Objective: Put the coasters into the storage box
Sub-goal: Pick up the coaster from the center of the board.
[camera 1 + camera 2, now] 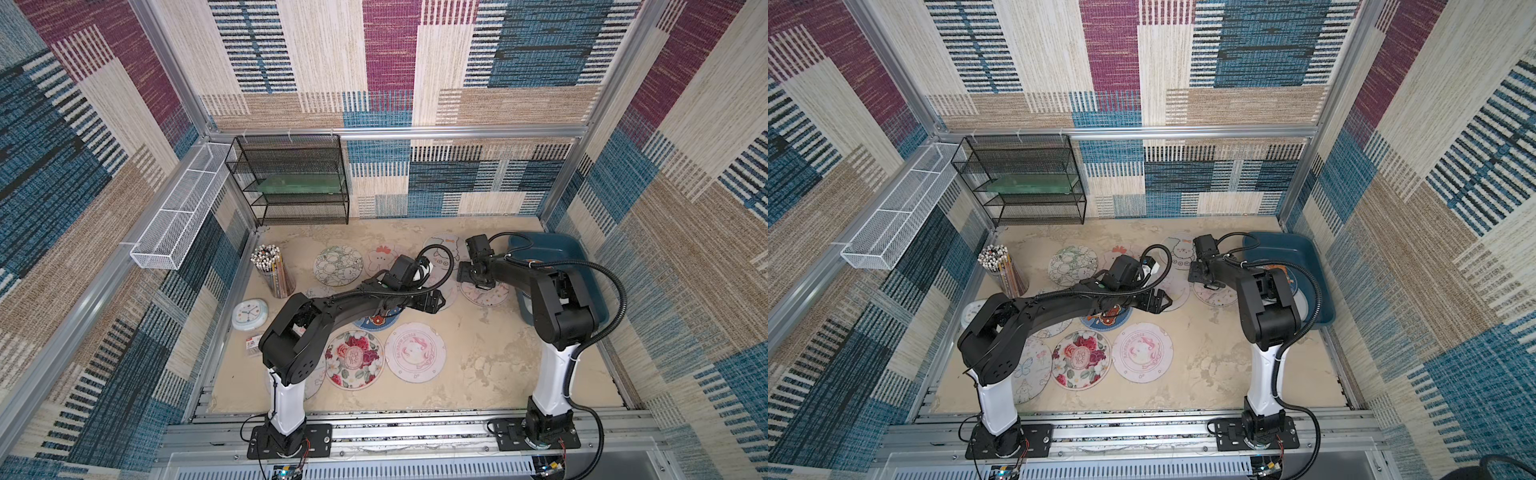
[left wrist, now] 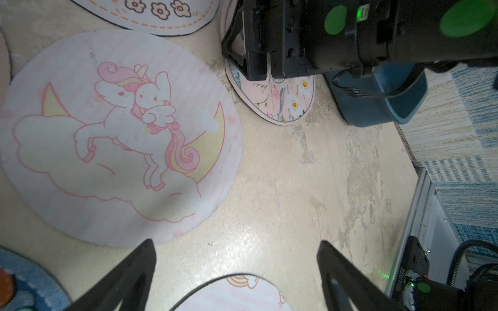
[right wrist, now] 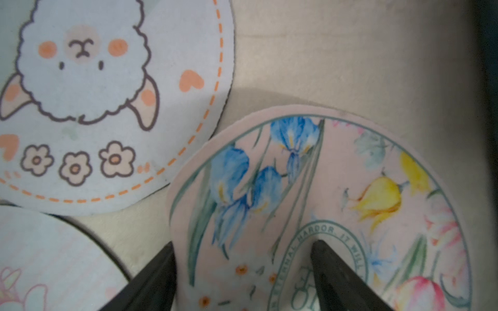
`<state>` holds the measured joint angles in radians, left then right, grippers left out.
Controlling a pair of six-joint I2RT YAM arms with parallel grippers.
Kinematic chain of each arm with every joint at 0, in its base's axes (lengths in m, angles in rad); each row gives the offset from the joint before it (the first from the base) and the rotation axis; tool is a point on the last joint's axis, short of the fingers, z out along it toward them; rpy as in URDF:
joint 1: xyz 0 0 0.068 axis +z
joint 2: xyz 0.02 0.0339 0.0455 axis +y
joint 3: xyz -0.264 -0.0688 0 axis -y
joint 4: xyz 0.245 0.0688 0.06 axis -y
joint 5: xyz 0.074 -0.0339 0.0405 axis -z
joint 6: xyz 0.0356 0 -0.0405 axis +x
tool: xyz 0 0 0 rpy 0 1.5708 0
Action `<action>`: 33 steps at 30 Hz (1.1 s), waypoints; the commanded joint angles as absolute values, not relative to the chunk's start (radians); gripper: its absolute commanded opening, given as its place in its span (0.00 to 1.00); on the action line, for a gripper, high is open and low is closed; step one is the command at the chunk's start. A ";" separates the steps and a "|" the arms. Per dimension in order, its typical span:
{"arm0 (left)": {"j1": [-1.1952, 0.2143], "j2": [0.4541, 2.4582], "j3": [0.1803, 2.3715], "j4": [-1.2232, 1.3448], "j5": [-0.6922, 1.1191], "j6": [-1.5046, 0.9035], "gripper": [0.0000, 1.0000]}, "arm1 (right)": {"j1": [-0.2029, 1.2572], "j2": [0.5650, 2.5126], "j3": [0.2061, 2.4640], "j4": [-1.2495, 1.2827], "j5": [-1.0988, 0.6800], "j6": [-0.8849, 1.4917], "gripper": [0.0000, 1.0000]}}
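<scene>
Several round coasters lie on the beige floor in both top views, among them a rose one and a pink one. The teal storage box stands at the right wall. My right gripper is down on a pink floral coaster beside the box. Its jaws are apart: one finger sits at the coaster's edge and the other presses on its print. The coaster's rim curls up. My left gripper hangs open over bare floor beside a unicorn coaster, holding nothing.
A sheep coaster lies close to the floral one. A cup of pencils and a pale-blue clock stand at the left. A black mesh rack and a white mesh tray sit against the walls.
</scene>
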<state>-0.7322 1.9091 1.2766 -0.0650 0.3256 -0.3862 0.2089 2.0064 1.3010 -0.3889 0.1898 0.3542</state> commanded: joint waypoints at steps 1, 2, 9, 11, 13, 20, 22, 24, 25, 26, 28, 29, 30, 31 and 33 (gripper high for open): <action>-0.731 1.900 1.275 -0.057 0.342 -0.382 0.92 | 0.207 2.017 1.283 -0.440 0.115 0.377 0.68; -0.731 1.901 1.275 -0.057 0.341 -0.382 0.92 | 0.206 2.012 1.281 -0.439 0.115 0.376 0.66; -0.731 1.902 1.277 -0.058 0.341 -0.380 0.92 | 0.212 1.975 1.278 -0.440 0.131 0.369 0.39; -0.731 1.903 1.278 -0.060 0.340 -0.379 0.92 | 0.215 1.968 1.281 -0.446 0.141 0.367 0.32; -0.732 1.904 1.279 -0.061 0.341 -0.379 0.92 | 0.217 1.964 1.282 -0.453 0.148 0.365 0.23; -0.732 1.898 1.272 -0.056 0.341 -0.382 0.92 | 0.226 1.940 1.281 -0.473 0.173 0.360 0.07; -0.731 1.896 1.269 -0.057 0.341 -0.382 0.92 | 0.229 1.927 1.281 -0.479 0.180 0.362 0.06; -0.731 1.894 1.267 -0.057 0.341 -0.380 0.92 | 0.235 1.910 1.282 -0.484 0.183 0.359 0.05; -0.731 1.893 1.266 -0.057 0.340 -0.380 0.92 | 0.235 1.899 1.282 -0.486 0.187 0.358 0.04; -0.730 1.893 1.266 -0.055 0.341 -0.380 0.92 | 0.237 1.887 1.284 -0.489 0.192 0.358 0.04; -0.731 1.893 1.263 -0.055 0.341 -0.380 0.92 | 0.238 1.864 1.285 -0.498 0.203 0.359 0.03; -0.731 1.893 1.264 -0.054 0.340 -0.382 0.92 | 0.240 1.850 1.285 -0.501 0.209 0.357 0.03; -0.732 1.894 1.262 -0.052 0.340 -0.383 0.92 | 0.240 1.837 1.285 -0.504 0.216 0.358 0.02; -0.731 1.892 1.259 -0.049 0.341 -0.385 0.92 | 0.242 1.819 1.285 -0.508 0.225 0.357 0.02; -0.731 1.890 1.253 -0.043 0.345 -0.388 0.92 | 0.243 1.785 1.285 -0.518 0.244 0.358 0.01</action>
<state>-0.7315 1.8984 1.2587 -0.0589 0.3256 -0.3862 0.2394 1.8198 1.2819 -0.5053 0.2031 0.3573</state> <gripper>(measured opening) 0.921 0.099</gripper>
